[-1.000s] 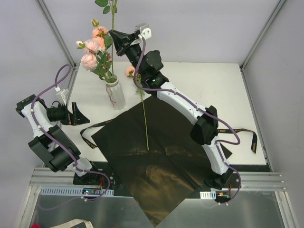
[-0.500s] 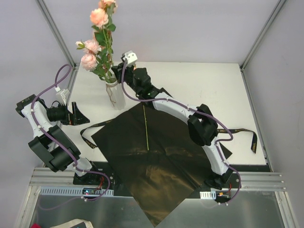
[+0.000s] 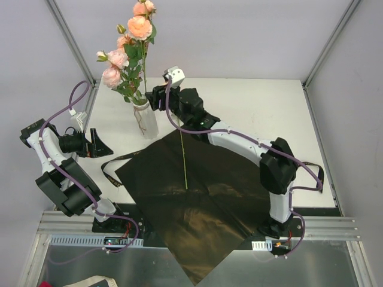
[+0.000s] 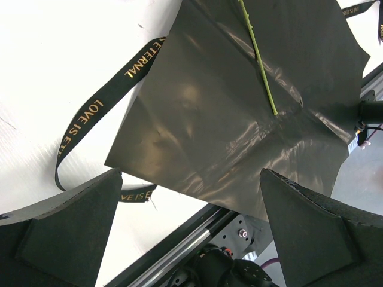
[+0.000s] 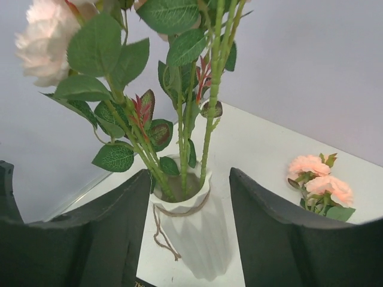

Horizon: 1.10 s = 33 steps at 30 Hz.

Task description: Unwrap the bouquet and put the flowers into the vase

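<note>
Both spread, empty: right pincer (image 5: 188, 174) beside vase (image 3: 145, 121); left pincer (image 4: 190, 176) at table (image 3: 257, 101) edge.

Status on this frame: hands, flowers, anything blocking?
Left hand open, parked aside. Right hand open by the vase, holding nothing. Several roses in the vase; one stem lying on the black paper. Nothing blocking.

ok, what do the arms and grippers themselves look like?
The left arm and right arm have white links with black joint housings. A purple cable loops along each. The left gripper and right gripper carry matte black wedge-shaped fingers; a white camera block sits on the right wrist.
</note>
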Available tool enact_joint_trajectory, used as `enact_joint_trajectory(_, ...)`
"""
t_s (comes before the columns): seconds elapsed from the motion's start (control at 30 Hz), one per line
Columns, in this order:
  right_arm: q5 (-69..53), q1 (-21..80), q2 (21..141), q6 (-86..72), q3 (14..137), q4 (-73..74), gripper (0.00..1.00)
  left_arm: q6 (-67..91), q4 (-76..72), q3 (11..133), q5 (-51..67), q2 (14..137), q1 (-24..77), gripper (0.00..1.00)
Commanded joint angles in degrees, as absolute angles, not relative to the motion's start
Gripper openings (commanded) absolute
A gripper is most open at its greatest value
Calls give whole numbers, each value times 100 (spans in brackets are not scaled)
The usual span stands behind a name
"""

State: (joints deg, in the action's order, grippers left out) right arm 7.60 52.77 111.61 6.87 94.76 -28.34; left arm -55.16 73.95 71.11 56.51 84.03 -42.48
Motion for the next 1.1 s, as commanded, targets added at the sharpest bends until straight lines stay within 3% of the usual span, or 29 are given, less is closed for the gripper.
enact_joint_trajectory(0.0, 853, 5168, 10652, 756, 9430, -2760, 59, -5722, 7541, 7146, 5845, 8315, -4307, 99)
enact_joint_trajectory(0.17, 844, 4992, 11205, 747, 10299, -2751, 61, -5704, 7541, 7128, 5836, 8279, -4307, 99)
enact_joint_trajectory(0.2, 879, 4940, 11354, 756, 10762, -2794, 59, -5704, 7541, 7128, 5810, 8253, -4307, 99)
enact_joint_trajectory(0.33, 1308, 4790, 12310, 686, 11879, -2813, 36, -5687, 7541, 7119, 5783, 8174, -4315, 99)
enact_joint_trajectory(0.5, 1187, 4650, 13025, 431, 12945, -2330, 34, -5704, 7532, 7146, 5704, 8174, -4333, 99)
enact_joint_trajectory(0.8, 72, 4606, 13061, 18, 12832, -2179, 29, -5669, 7532, 7225, 5766, 8332, -4342, 99)
enact_joint_trajectory(1.07, -1572, 4395, 12569, -641, 11945, -3006, 29, -5722, 7488, 7128, 5687, 8332, -4351, 99)
